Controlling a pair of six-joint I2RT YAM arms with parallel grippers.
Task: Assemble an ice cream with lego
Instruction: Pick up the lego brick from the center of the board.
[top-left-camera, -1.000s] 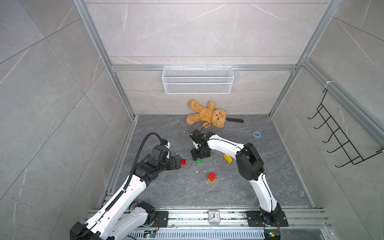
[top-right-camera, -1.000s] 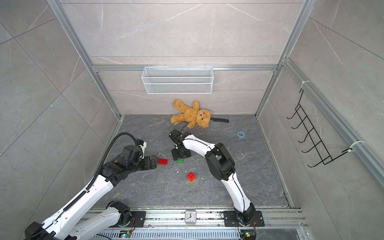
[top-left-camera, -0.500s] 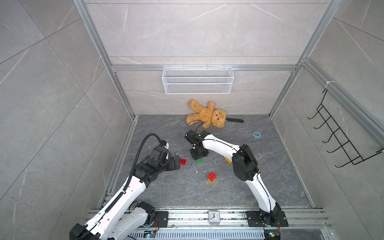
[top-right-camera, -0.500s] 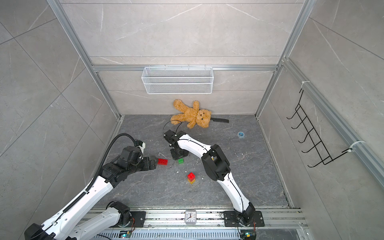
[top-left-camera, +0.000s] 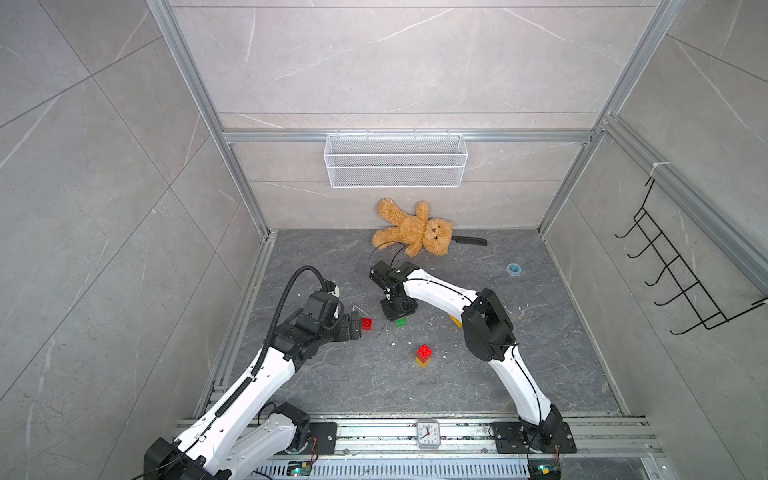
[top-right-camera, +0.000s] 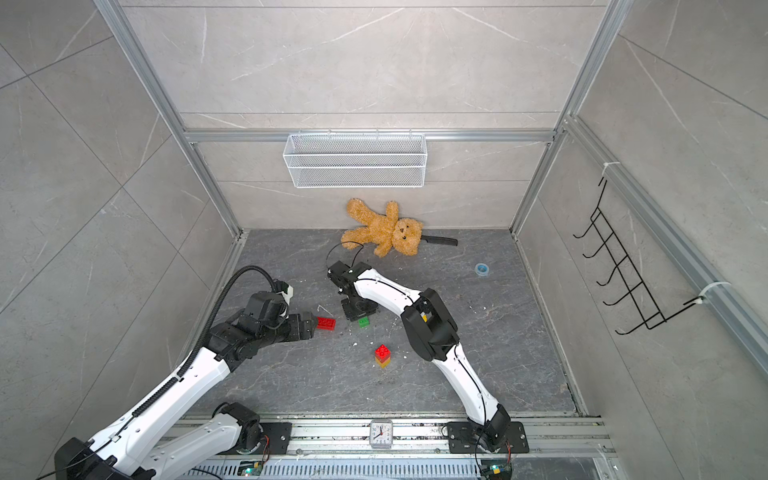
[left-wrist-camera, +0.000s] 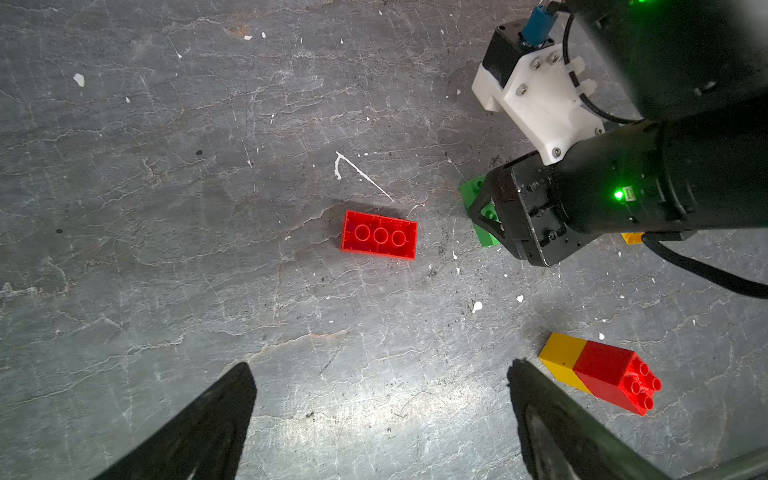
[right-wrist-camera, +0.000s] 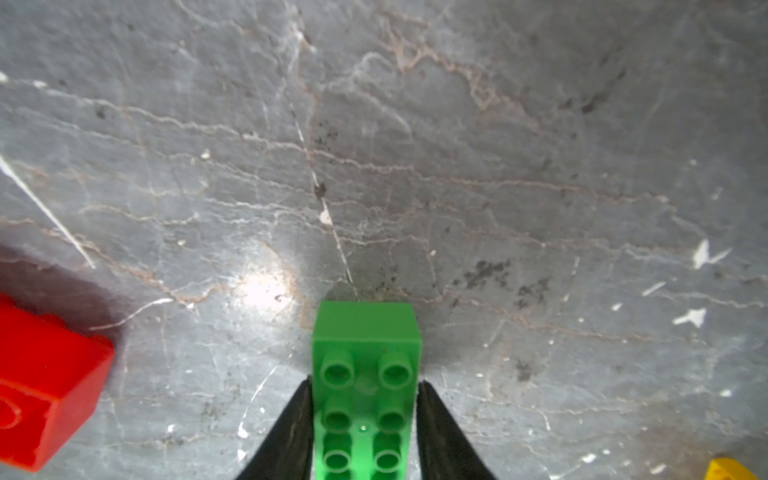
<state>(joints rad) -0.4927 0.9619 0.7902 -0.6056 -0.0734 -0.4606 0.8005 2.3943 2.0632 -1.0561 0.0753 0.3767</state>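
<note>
A long green brick (right-wrist-camera: 365, 374) lies studs-up on the grey floor, and my right gripper (right-wrist-camera: 364, 382) is partly closed around it, one finger beside each long side. Both top views show that gripper (top-left-camera: 398, 309) pointing down over the green brick (top-right-camera: 364, 321). A red brick (left-wrist-camera: 379, 235) lies upside down just ahead of my left gripper (left-wrist-camera: 380, 365), which stands wide open and holds nothing. A red brick stacked on a square yellow one (top-left-camera: 423, 355) stands nearer the front. Another yellow brick (top-left-camera: 455, 320) peeks out beside the right forearm.
A teddy bear (top-left-camera: 415, 230) and a black knife (top-left-camera: 469, 240) lie by the back wall, under a wire basket (top-left-camera: 395, 160). A blue tape roll (top-left-camera: 514, 269) sits at the back right. A small clock (top-left-camera: 428, 433) rests on the front rail.
My right gripper has shifted a little to the left over the green brick and partly closed its jaws around it. The left arm has hardly moved.
</note>
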